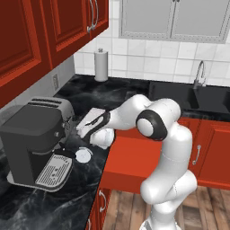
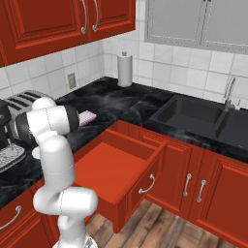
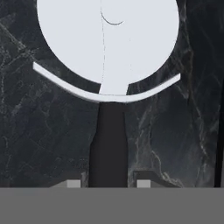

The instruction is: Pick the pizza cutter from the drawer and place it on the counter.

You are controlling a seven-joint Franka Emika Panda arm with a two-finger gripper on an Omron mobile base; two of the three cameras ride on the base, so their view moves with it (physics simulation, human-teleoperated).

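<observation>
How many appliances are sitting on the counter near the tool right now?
2: a dark coffee machine at the counter's near left, and a silver toaster just behind it against the wall. Others may be out of frame.

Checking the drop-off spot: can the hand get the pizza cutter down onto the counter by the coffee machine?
Probably yes. The hand has the pizza cutter right over bare counter, beside the coffee machine; nothing lies beneath.

The scene is viewed from behind the arm, left and right, looking forward and down; the open drawer (image 1: 134, 157) (image 2: 114, 172), the black surface (image 1: 112, 92) (image 2: 109, 99) and the sink (image 1: 179, 96) (image 2: 193, 116) are shared. The surface (image 3: 43, 131) is seen very close from the hand camera.
</observation>
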